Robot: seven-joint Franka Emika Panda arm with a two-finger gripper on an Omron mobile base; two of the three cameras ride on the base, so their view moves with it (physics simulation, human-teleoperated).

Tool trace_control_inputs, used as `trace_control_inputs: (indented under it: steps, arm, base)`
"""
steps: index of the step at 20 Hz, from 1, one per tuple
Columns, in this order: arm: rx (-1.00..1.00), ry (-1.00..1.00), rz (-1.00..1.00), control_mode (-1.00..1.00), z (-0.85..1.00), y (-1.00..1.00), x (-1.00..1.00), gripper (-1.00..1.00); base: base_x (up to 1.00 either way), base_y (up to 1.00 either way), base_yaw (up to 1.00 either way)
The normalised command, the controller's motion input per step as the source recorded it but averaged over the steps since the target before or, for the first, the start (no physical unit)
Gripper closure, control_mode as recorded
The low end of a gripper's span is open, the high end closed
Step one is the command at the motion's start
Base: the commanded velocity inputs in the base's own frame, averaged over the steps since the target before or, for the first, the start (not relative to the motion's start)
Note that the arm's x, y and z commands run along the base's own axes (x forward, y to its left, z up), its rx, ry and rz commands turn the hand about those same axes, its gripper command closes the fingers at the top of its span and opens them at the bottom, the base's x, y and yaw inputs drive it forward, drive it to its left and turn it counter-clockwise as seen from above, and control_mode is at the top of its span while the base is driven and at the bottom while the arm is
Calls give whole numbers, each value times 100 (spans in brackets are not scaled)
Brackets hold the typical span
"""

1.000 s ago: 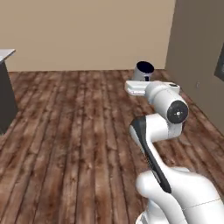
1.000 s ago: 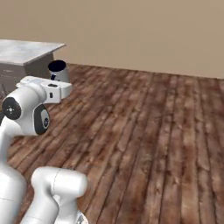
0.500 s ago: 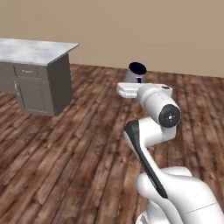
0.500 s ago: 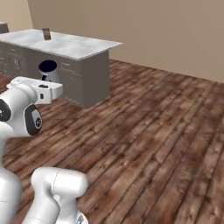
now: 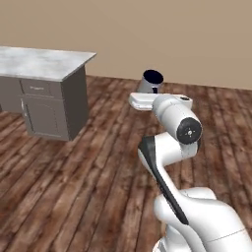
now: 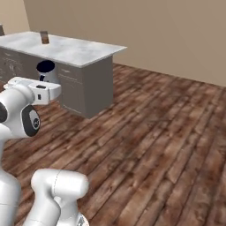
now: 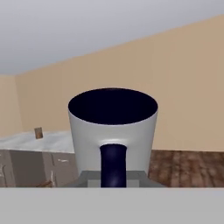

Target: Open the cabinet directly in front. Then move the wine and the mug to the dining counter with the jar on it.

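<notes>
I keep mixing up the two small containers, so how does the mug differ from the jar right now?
The mug is opaque grey-white with a dark navy inside and a dark handle; the jar looks brownish, with no handle I can make out. The mug is carried up in the air at the hand, while the jar stands on the dining counter. Both stand upright.
</notes>
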Motion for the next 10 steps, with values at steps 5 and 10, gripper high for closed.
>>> trace_control_inputs:
  steps: [5, 10]
  arm:
    - [0, 0, 0, 100, 0, 0, 0, 100]
    - [0, 0, 0, 100, 0, 0, 0, 100]
  base:
    - [100, 84, -7]
    - [100, 100, -15]
